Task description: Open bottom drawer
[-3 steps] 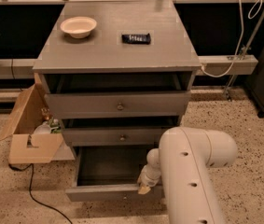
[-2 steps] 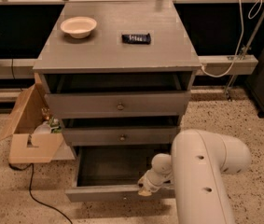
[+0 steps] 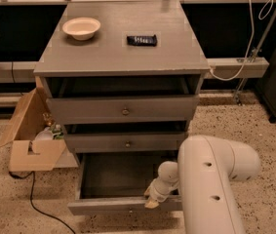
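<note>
The grey cabinet (image 3: 123, 57) has three drawers. The bottom drawer (image 3: 113, 207) is pulled well out, and its dark, empty inside (image 3: 115, 174) shows. Its slim front panel lies near the lower edge of the view. My gripper (image 3: 152, 200) hangs from the white arm (image 3: 210, 184) and sits at the top edge of that front panel, right of its centre, touching or nearly touching it. The drawer's knob is hard to make out. The middle drawer (image 3: 127, 143) and the top drawer (image 3: 124, 110) each stand slightly ajar.
A white bowl (image 3: 81, 28) and a black remote (image 3: 141, 40) lie on the cabinet top. An open cardboard box (image 3: 32, 138) with items stands on the floor at the left, with a black cable (image 3: 35, 201) beside it. A white rail with a cord (image 3: 237, 67) runs at the right.
My arm's bulky white link has shifted to the right. The gripper stays at the bottom drawer's front edge, and the drawer has come out slightly further.
</note>
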`<state>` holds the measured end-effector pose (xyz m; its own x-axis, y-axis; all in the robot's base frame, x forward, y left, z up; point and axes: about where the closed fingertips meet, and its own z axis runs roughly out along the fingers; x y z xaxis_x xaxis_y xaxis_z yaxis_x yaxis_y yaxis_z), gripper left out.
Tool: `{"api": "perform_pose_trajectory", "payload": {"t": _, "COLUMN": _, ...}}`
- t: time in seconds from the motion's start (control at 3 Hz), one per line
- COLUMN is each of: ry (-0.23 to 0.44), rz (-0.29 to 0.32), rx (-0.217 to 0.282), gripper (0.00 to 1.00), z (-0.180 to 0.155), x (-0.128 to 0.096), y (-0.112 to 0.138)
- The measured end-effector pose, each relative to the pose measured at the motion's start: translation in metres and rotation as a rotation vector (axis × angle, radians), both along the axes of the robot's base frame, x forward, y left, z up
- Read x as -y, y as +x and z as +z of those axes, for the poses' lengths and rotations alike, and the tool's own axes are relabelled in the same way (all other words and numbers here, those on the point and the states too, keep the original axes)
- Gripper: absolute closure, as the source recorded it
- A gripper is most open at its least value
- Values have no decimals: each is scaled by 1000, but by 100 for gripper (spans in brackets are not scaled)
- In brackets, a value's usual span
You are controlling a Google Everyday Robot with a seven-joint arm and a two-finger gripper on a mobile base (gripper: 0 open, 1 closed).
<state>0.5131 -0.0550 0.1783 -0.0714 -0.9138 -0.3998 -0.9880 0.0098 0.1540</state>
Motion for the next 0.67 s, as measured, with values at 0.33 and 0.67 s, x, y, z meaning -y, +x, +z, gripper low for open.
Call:
{"api": "perform_pose_trajectory", "payload": {"t": 0.33, "ry": 0, "rz": 0, "rx": 0, "gripper": 35, "z": 0, "x": 0, "y": 0}}
{"api": "perform_pose_trajectory", "payload": {"t": 0.67, "ry": 14, "rz": 22, "rx": 17, "gripper": 12, "z": 17, "x": 14, "y": 0}}
